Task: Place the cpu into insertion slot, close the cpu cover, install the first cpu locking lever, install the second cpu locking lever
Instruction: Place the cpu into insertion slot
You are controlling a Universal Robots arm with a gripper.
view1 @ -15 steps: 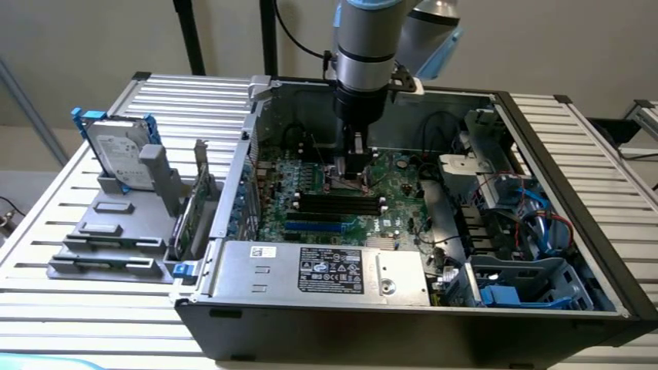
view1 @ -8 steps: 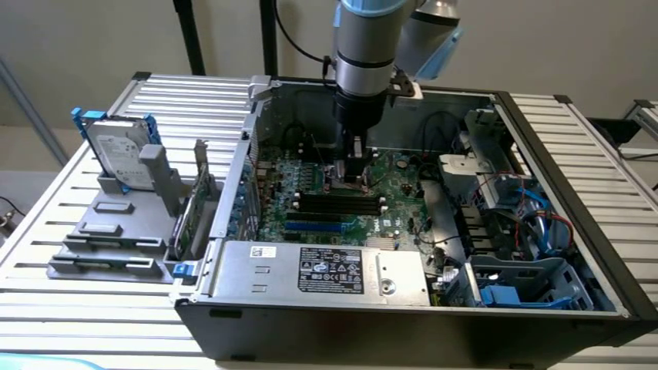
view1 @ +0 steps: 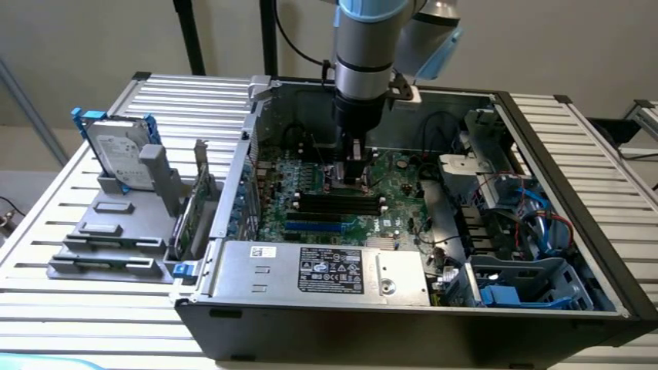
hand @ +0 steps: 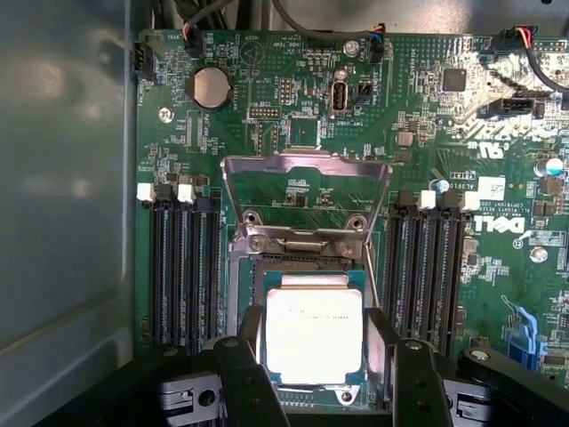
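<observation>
Your arm reaches down into the open computer case [view1: 411,327], which lies on the slatted table [view1: 606,146] with its open side up. The gripper [view1: 355,176] hangs low over the middle of the motherboard [hand: 267,116], well away from the case walls.

**Gripper.** The jaws stand wide apart and grip the cpu by its side edges. In the wrist view the two black fingers [hand: 242,360] sit one on each side of the cpu [hand: 314,334]. One is right against its edge. The other is right against the opposite edge.

**Cpu.** It is held flat, pale metal face up, just over the insertion slot [hand: 298,264]. A strip of the black socket shows beyond the cpu on the hinge side. It is not yet seated.

**Cpu cover.** The cpu cover [hand: 302,162] is not closed. The silvery frame stands raised on its hinge at the far side of the slot from the fingers, and green board shows through its cut-out centre.

**Position on the board.** The slot sits mid-board between the two banks of long black memory slots [hand: 182,267], with one bank at each flank.

**Surroundings.** A grey power supply [view1: 319,270] fills the case's near edge. A hard drive [view1: 119,150] stands propped in a grey fixture [view1: 108,231] by the table's edge at the exterior view's left.
</observation>
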